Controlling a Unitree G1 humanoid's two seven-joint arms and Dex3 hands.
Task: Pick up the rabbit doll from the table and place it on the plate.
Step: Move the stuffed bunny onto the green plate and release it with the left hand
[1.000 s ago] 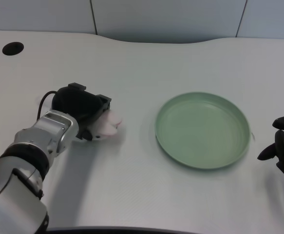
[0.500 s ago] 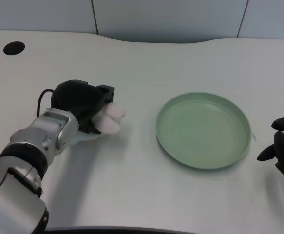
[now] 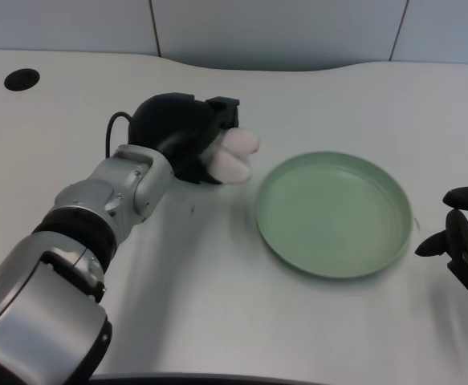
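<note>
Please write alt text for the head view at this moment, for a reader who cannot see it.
The robot's left hand holds the pale pink rabbit doll above the white table, just left of the empty green plate. The right hand waits at the picture's right edge.

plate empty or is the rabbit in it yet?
Empty. The green plate shows only bare surface; the rabbit doll is held in the left hand, left of the plate's rim.
</note>
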